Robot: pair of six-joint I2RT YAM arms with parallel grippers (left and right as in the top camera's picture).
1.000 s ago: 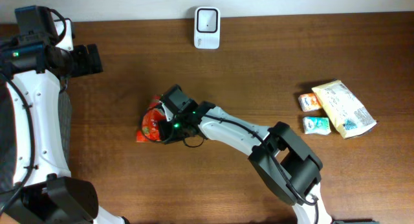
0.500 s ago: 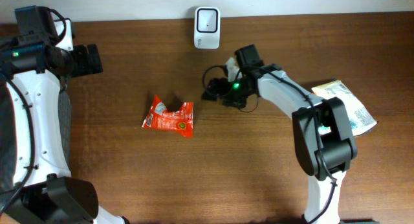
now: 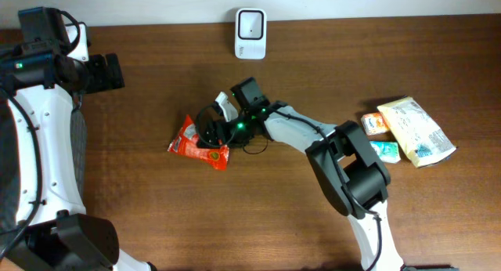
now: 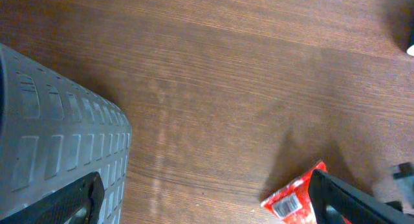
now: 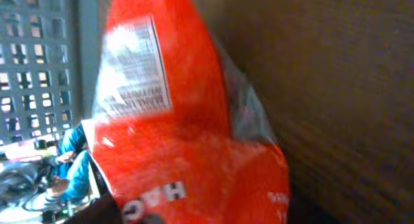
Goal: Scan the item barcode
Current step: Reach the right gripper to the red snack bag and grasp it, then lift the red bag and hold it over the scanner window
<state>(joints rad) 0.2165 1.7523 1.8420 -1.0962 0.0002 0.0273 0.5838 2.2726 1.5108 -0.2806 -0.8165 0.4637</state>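
A red snack packet (image 3: 196, 146) lies on the brown table left of centre. My right gripper (image 3: 213, 130) is down over its upper right end. In the right wrist view the red packet (image 5: 181, 133) fills the middle of the frame, label side towards the camera, and the fingers are hidden, so whether they have closed on it does not show. The white scanner (image 3: 250, 23) stands at the table's far edge. My left gripper (image 3: 109, 73) hangs open at the far left, away from the packet. In the left wrist view the left gripper (image 4: 207, 210) spans bare wood, with the packet's barcode corner (image 4: 292, 201) near the right finger.
At the right of the table lie a cream packet (image 3: 415, 130), a small orange box (image 3: 375, 123) and a small green-and-white box (image 3: 383, 151). A grey slotted basket (image 4: 52, 140) fills the lower left of the left wrist view.
The right arm swung from near the scanner back left onto the red packet. The packet has shifted slightly left and down. The left arm has not moved.
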